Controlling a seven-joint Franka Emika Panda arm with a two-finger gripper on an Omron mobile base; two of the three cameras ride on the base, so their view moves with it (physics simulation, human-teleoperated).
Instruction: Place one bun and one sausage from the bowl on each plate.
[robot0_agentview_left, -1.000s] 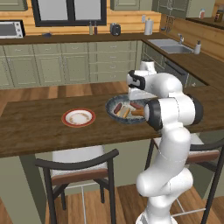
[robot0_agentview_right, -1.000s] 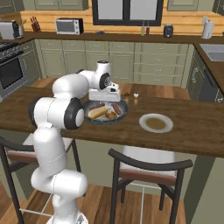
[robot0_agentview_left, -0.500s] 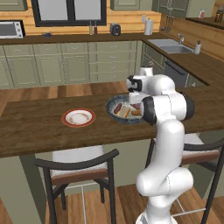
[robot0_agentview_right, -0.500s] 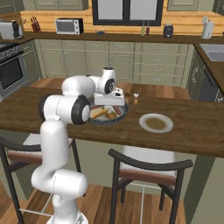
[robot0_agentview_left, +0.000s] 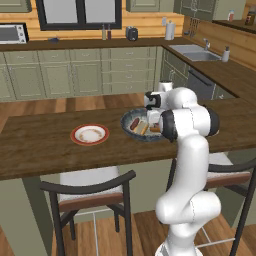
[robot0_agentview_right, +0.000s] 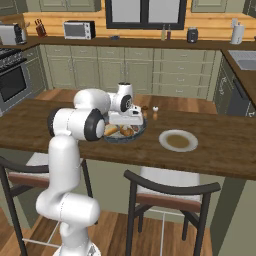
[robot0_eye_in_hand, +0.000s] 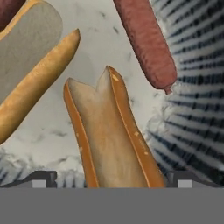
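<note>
The tool hangs released, jaws wide, straddling a split bun inside the bowl — first pick; next, I judge, descend and clench.

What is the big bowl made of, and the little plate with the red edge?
The bowl looks like glazed ceramic: pale speckled inside, dark streaked rim. The plate also looks like glazed pottery, with a smooth red-orange rim and a white speckled centre. Both are rendered, so this is only a guess.
</note>
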